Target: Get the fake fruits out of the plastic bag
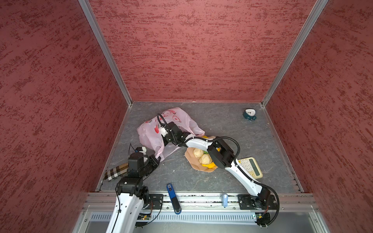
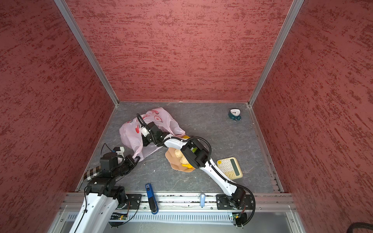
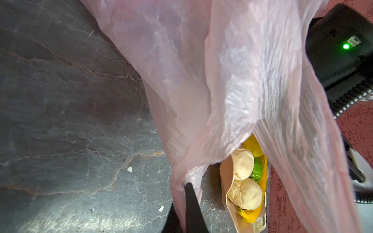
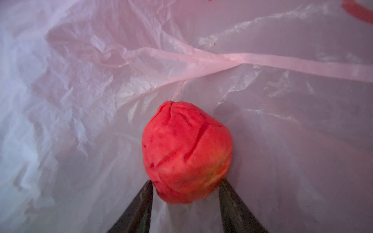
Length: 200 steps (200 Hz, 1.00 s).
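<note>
The plastic bag [image 1: 150, 134] lay near the worktop's [image 1: 218, 123] left edge, its long axis running far to near and its mouth facing the near edge. There the left tool [image 1: 157, 159] pinched its handle. Inside, the right tool [image 4: 185, 182] seemed clamped on the red fruit [image 4: 186, 149].

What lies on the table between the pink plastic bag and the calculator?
The peach bowl holding fake fruits, partly under the right arm; both top views show it.
</note>
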Each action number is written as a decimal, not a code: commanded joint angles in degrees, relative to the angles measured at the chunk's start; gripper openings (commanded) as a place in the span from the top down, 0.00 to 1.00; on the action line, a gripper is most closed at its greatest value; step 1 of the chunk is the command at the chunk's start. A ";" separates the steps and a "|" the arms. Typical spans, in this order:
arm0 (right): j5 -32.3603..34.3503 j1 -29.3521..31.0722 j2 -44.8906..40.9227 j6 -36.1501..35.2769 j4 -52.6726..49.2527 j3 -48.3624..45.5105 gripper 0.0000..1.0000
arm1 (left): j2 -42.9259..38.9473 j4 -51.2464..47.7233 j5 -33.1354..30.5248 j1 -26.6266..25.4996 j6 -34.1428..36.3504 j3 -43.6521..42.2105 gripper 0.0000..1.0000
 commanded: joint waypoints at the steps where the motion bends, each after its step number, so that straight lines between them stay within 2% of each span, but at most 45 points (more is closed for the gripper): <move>1: 0.48 0.35 1.17 -0.28 -0.12 1.68 0.50 | -0.76 -0.55 0.89 0.64 -0.12 -0.45 0.94; 53: 0.34 0.35 -0.58 -0.02 2.64 -1.11 0.57 | -1.60 -5.15 -0.82 0.96 -0.44 0.68 0.94; 120: 0.65 0.31 -1.62 -0.06 4.64 -3.39 0.61 | -2.33 -11.78 -10.29 0.90 -3.92 4.22 0.95; 156: 0.28 0.35 -2.31 -0.15 5.65 -4.57 0.61 | -1.97 -13.09 -12.69 0.86 -3.95 5.93 0.95; 200: -1.74 0.37 -3.13 0.00 6.89 -4.99 0.42 | -2.14 -12.78 -11.62 0.88 -4.12 5.03 0.95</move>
